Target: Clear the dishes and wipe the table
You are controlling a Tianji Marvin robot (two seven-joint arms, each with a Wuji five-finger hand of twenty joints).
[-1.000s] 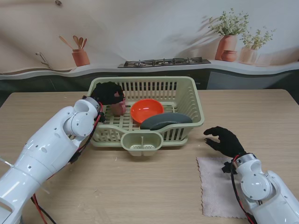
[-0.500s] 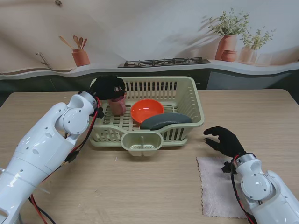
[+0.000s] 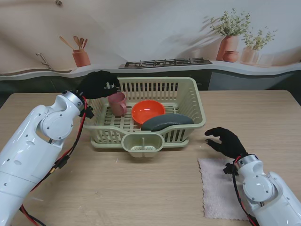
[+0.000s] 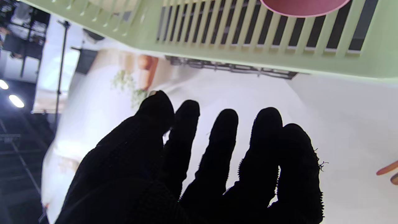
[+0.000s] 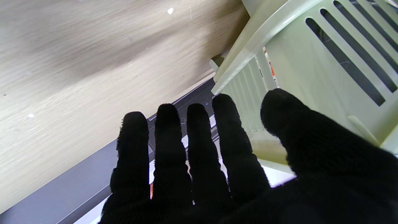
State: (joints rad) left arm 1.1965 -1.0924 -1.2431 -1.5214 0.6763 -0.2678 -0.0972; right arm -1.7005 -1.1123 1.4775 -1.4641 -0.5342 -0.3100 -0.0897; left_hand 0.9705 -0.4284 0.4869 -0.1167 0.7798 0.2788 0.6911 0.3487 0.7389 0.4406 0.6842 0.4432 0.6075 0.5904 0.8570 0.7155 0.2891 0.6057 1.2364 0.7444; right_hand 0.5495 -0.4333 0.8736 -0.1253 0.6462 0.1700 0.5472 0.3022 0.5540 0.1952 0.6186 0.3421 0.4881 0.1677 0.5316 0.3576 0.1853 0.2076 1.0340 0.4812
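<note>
Black knit gloves cover both hands. Left hand [image 3: 98,84]: fingers [image 4: 217,140] spread and lightly curled, nothing in them; it hovers at the far-left corner of the pale green slatted plastic dish basket [image 3: 200,108], just above the rim. Right hand [image 3: 225,141]: fingers [image 5: 168,140] loosely apart, also empty, held over the table just right of the basket and at the far edge of the pale pink square cloth [image 3: 218,190].

Dishes lie inside the basket: small pink cup [image 3: 117,103] upright near the left wall, just beside the left hand but clear of it; round orange plastic bowl [image 3: 147,111] in the middle; dark grey oval plate [image 3: 167,122] leaning against the near wall, touching the bowl's edge. A small cutlery pocket [image 3: 142,143] hangs on the near side; I cannot tell what it holds.

Judgement: clearing looks done or nearly so, as no dish shows on the bare table. Wiping not yet begun; the cloth lies flat, nearer to me than the right hand. Next move likely calls for the right hand to drop onto the cloth, press it flat and sweep, while the left arm draws away from the basket.

Surface: light wood-grain tabletop [image 3: 141,188], a few pale specks. Room: printed kitchen backdrop with a stove, terracotta pots and plants.
</note>
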